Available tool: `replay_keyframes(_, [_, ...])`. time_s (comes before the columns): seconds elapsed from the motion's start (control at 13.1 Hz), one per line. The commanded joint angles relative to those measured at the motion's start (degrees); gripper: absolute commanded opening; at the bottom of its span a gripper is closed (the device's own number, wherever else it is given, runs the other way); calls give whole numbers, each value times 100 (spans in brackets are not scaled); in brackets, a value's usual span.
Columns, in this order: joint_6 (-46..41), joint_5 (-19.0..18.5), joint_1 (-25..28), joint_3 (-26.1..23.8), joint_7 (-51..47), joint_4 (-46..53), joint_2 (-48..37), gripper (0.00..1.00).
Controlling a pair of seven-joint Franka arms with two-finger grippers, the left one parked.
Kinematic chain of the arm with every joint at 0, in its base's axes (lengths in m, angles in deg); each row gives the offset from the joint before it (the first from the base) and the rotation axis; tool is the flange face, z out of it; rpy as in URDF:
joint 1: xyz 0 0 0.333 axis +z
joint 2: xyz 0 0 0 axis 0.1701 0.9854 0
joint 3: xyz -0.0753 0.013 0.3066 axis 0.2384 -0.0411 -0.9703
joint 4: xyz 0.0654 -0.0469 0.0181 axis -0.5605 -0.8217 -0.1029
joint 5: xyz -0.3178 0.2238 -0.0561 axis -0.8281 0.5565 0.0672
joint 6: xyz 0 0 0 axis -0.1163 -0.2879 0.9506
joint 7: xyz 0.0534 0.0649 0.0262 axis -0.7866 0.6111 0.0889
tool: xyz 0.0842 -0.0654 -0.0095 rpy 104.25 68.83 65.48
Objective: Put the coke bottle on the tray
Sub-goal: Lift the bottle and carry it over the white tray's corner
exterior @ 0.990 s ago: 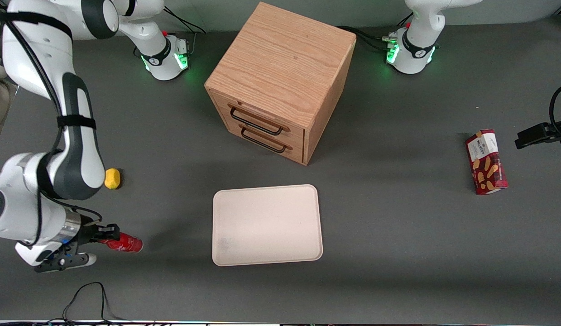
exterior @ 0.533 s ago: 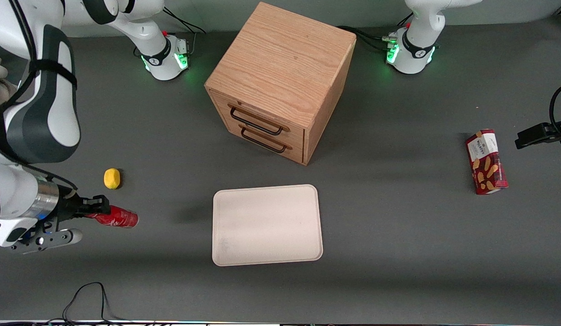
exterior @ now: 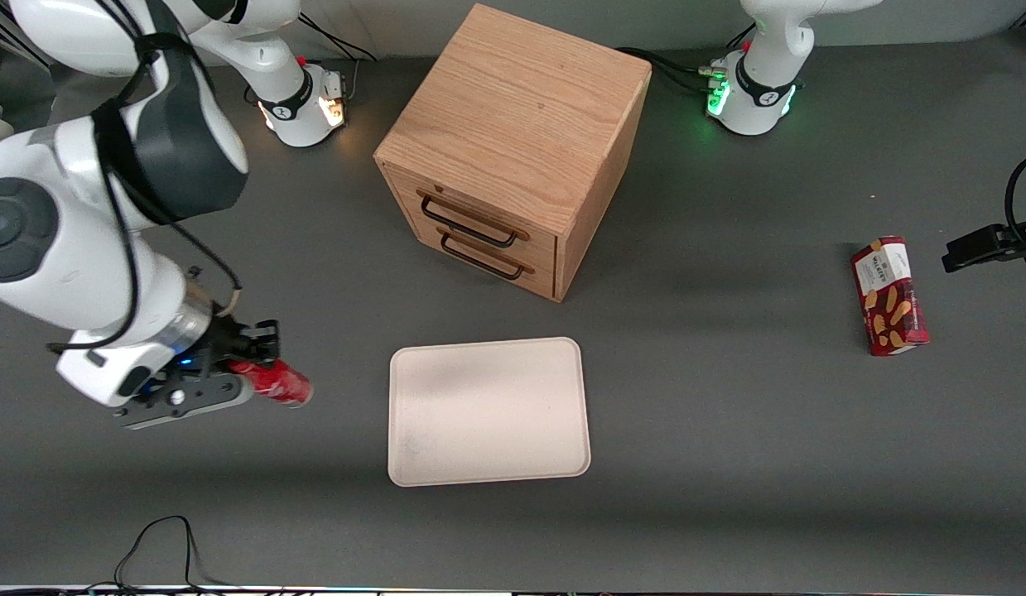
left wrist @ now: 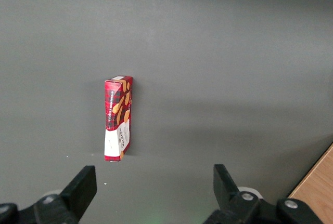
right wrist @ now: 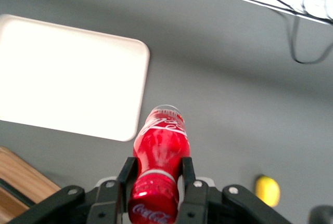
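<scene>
Working arm: white and dark-grey links bent over the working arm's end of the table (exterior: 728,463), wrist pointing down. Its gripper (exterior: 260,368) hangs above the bare tabletop, well short of the tray's nearest short edge, and its two black fingers (right wrist: 127,174) are clamped on the coke bottle (exterior: 274,382), which is carried roughly upright, its base end pointing down.

Coke bottle: glossy red plastic, rounded body narrowing to a neck, white script lettering legible in the right wrist view (right wrist: 158,167). The cap end is buried between the fingers and cut off by the picture's edge — it cannot be made out.

Tray (exterior: 488,410): flat cream-white rectangle, rounded corners, low raised rim, matte surface with a faint grey smudge near one corner. It lies near the middle of the table, toward the edge nearest the front camera, with nothing on it. In the right wrist view (right wrist: 67,76) it is washed out and partly cropped.

Cabinet (exterior: 513,149): oak-grain wooden cube, two drawers with thin black wire handles, standing farther from the front camera than the tray.

Yellow lump (right wrist: 266,190): small, rounded; seen only from the right wrist, hidden by the arm in the front view.

Biscuit box (exterior: 889,295): red printed cardboard, lying flat toward the parked arm's end of the table.

Table: dark grey, matte.
</scene>
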Motion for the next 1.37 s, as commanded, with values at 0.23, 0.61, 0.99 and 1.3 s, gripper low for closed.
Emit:
replay_keyframes(0.23, [1287, -154, 149, -459, -445, 131, 940, 11])
replay_keyframes(0.61, [2158, -267, 210, -450, -490, -114, 1486, 17])
replay_keyframes(0.99, [2633, -619, 210, -441, -551, -309, 1803, 19])
replay_keyframes(1.3, [2730, -892, 210, -450, -657, -317, 1900, 27])
